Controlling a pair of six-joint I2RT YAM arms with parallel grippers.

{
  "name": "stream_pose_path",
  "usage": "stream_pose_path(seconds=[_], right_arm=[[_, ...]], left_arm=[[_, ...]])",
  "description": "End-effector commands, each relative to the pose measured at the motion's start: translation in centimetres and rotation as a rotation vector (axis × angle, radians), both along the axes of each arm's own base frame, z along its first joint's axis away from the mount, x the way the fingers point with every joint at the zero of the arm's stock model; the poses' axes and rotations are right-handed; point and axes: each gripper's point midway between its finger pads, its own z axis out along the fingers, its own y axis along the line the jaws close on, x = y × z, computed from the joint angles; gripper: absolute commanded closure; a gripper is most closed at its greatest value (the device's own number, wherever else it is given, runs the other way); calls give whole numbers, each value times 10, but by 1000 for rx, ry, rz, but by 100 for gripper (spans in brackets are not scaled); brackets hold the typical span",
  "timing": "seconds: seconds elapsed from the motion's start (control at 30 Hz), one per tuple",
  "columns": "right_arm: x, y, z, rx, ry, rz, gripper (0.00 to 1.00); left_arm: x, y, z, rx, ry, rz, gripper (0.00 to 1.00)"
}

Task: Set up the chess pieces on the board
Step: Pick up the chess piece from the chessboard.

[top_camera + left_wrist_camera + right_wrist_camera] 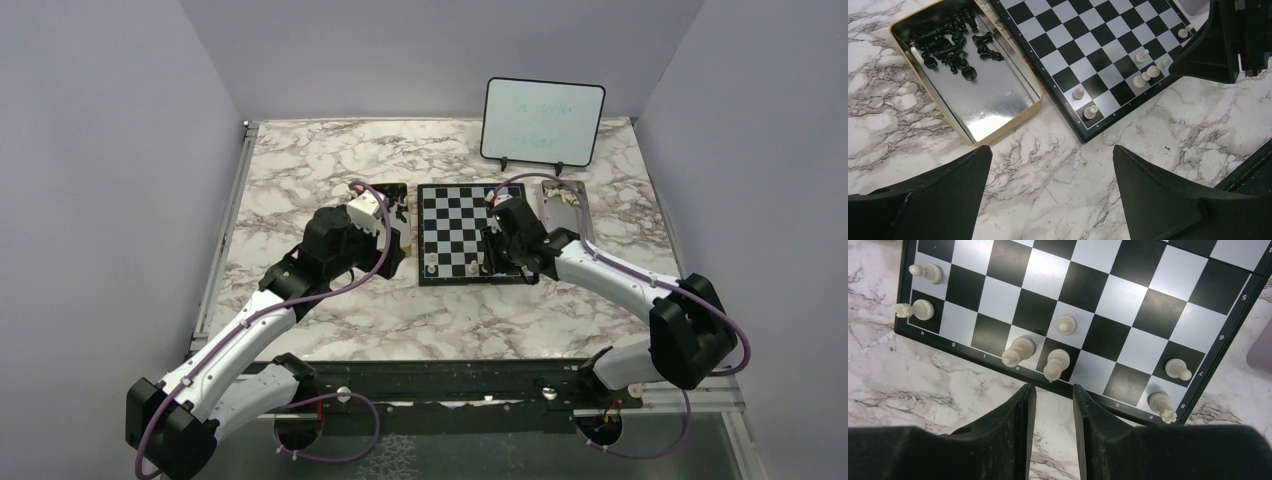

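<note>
Marble surface (pixel 400 320) carries the board (pixel 450 220), with cream chess pieces (pixel 1057 364) on its near rows. Our left arm stretches forward, left gripper (pixel 1050 155) spread wide and empty beside the tray (pixel 998 102) of black pieces (pixel 950 47). Our right arm bends inward, right gripper (pixel 1053 390) narrowly parted and empty, at the board's edge.

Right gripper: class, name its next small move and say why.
Probably move in to the white piece just ahead and close on it to adjust it: the right gripper is empty, jaws slightly apart just off the board's near edge, and that piece stands right in line with them.
</note>
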Motion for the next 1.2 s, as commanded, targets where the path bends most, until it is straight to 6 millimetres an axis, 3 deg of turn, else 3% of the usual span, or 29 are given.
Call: stream_pose_path(seconds=[0.0, 0.43, 0.83, 1.17], right_arm=[[9, 4, -3, -16, -26, 1, 62], [18, 8, -9, -34, -33, 4, 64], [24, 8, -6, -42, -54, 3, 73], [18, 1, 7, -47, -69, -1, 92]], left_arm=[[3, 2, 6, -12, -31, 17, 9], [2, 0, 7, -22, -33, 9, 12], [2, -8, 3, -52, 16, 2, 18], [4, -58, 5, -233, 216, -71, 42]])
